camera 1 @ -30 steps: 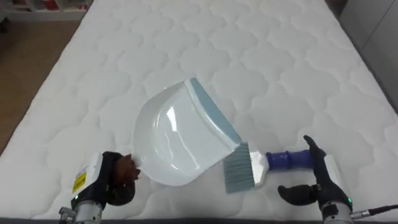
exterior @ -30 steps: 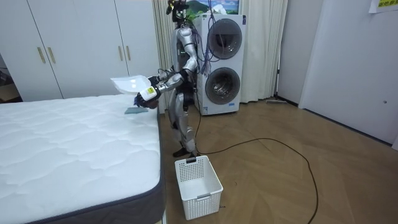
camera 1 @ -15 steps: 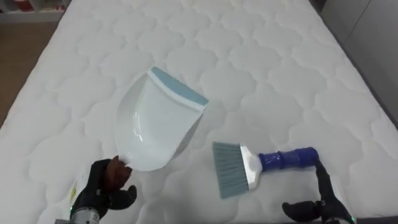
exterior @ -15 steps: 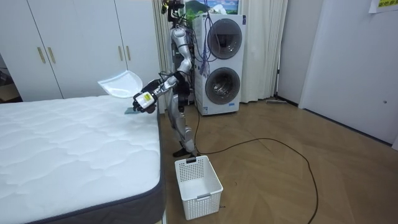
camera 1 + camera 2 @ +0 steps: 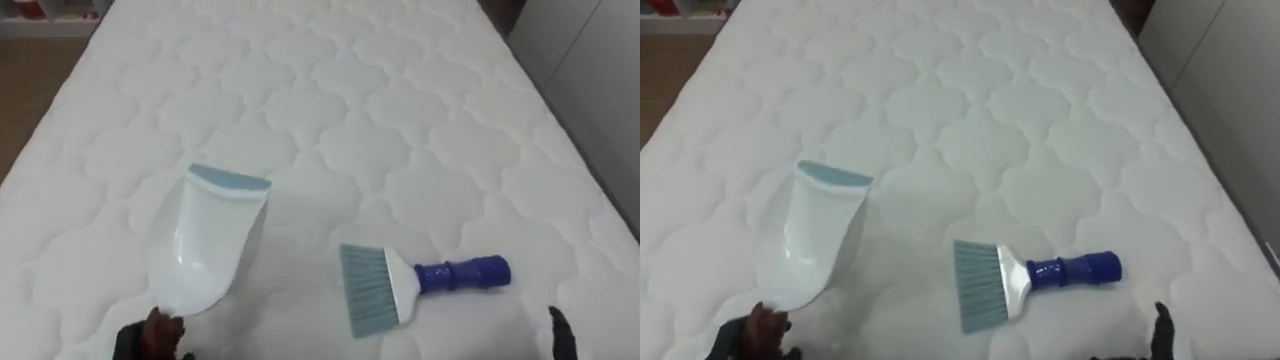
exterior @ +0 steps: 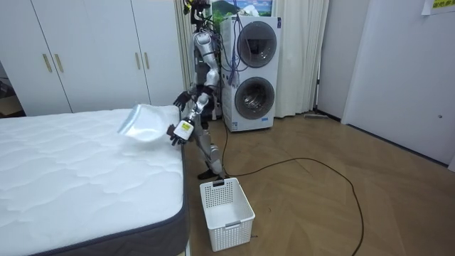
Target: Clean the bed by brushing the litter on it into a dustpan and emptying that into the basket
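Now the dustpan [image 5: 205, 245] was gripped by the left hand [image 5: 150, 337], the brush [image 5: 400, 286] seen to its right. If it was tipped, crumbs could be spilled on the bed [image 5: 400, 100].

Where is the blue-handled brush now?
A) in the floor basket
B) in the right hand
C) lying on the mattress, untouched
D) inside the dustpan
C: the brush lies flat on the mattress, apart from the dustpan held by the left hand.
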Available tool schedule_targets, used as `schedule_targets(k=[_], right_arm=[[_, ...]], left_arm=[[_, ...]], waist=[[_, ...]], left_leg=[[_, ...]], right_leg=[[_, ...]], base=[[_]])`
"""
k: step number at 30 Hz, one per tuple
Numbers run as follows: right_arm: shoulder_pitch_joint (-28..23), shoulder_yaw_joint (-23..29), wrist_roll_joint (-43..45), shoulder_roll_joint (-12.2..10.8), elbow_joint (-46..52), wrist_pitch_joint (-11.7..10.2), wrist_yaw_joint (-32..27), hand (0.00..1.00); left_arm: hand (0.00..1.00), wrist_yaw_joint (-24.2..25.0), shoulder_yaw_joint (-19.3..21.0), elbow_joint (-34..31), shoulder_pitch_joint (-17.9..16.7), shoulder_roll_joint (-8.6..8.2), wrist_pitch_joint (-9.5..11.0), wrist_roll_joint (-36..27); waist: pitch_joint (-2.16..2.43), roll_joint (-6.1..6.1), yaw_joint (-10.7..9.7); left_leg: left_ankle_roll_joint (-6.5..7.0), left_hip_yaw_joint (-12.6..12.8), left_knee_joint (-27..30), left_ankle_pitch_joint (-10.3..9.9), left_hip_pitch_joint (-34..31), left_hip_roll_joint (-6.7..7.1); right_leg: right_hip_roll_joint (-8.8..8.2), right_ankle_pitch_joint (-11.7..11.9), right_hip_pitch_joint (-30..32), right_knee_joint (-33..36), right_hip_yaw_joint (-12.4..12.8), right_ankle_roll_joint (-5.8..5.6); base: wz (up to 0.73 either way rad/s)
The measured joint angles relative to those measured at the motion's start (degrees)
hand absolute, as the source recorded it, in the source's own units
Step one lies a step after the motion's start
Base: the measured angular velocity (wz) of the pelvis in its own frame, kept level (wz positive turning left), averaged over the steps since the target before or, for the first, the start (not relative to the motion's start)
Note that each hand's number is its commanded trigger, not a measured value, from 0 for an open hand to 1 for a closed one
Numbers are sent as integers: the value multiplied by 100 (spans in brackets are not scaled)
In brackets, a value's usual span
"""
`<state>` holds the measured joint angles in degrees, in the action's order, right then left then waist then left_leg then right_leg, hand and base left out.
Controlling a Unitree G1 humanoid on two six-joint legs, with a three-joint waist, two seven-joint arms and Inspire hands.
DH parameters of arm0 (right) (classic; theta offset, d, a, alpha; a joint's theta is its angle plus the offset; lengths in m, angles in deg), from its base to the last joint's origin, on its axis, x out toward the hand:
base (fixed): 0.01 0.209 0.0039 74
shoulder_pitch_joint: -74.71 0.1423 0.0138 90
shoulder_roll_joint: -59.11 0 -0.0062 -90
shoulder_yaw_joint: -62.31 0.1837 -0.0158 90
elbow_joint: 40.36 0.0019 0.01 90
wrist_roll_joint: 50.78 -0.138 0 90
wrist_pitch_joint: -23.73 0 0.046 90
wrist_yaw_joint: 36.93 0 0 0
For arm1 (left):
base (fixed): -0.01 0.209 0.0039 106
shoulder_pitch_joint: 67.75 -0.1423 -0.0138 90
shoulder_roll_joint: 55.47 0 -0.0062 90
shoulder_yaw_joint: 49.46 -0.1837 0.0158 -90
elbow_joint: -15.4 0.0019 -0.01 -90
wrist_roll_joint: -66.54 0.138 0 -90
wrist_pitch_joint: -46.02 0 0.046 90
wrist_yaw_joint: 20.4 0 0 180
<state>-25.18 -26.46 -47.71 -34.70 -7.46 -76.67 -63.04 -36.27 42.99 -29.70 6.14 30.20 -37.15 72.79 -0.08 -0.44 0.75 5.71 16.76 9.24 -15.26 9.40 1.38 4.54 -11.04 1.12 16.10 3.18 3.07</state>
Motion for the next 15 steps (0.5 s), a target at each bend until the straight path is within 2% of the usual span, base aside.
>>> schedule_targets(k=[4, 6, 9, 13, 15], right_arm=[[-77, 216, -106, -61, -445, 88, 154, 0], [-57, 246, -163, -109, -820, 256, 384, 0], [-60, 245, -169, -120, -1055, 493, 700, 0], [-39, 244, 48, -138, -1204, 679, 1089, 0], [-49, 245, 310, -146, -1237, 775, 1316, 0]], left_arm=[[0, 149, 263, 654, -57, -21, -143, 4], [0, 281, 439, 989, -59, -81, -278, 5], [0, 345, 475, 1219, -89, -100, -420, 9], [0, 418, 548, 1310, -149, -106, -573, 89], [0, 426, 695, 1320, -169, -154, -676, 374]], waist=[[-8, 9, -42], [-7, 9, -30], [-1, 22, -26], [-7, 28, -27], [-6, 31, -31]], left_leg=[[-5, -38, -20, -3, 47, -1], [-6, -53, -99, -6, 102, -7], [-12, -64, -156, -12, 174, -12], [-15, -69, -154, -13, 225, -31], [-20, -68, -152, -16, 246, -32]], right_leg=[[3, 16, -69, -42, -9, -9], [23, 42, -94, -55, -22, -5], [37, 73, -165, -94, -33, -2], [57, 120, -248, -149, -4, 3], [60, 120, -258, -140, -30, 4]], base=[[2], [0], [0], [0], [0]])
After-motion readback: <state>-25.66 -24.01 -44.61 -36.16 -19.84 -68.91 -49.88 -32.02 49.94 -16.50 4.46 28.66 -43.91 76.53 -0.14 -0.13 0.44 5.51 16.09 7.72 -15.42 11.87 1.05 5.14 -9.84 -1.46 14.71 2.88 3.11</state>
